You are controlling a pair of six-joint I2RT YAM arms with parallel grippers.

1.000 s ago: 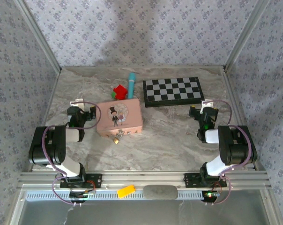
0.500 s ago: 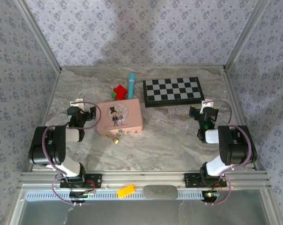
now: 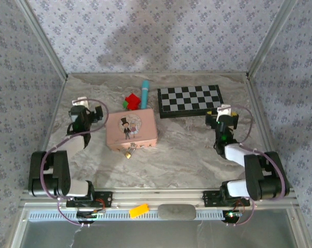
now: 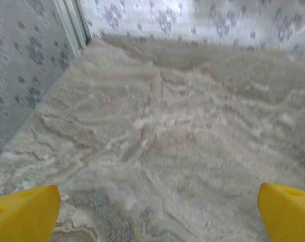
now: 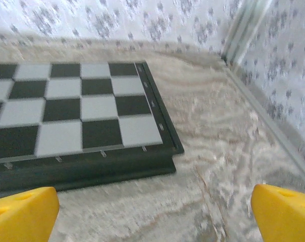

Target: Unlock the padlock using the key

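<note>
Just beside the rectangular pink box (image 3: pixel 140 132) — a tiny brass-gold padlock (image 3: pixel 128 153).

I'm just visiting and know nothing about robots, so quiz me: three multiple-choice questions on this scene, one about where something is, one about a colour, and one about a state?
1. Where is the padlock? A on the chessboard; B at the near edge of the pink box; C in a gripper.
2. What colour is the block beyond the pink box? A blue; B black; C red.
3. How are the left gripper and right gripper? A both open, empty; B both shut; C one shut.

1 B: it sits at the box's near side.
2 C: it is plainly red.
3 A: each wrist view shows fingertips wide apart, nothing between.
</note>
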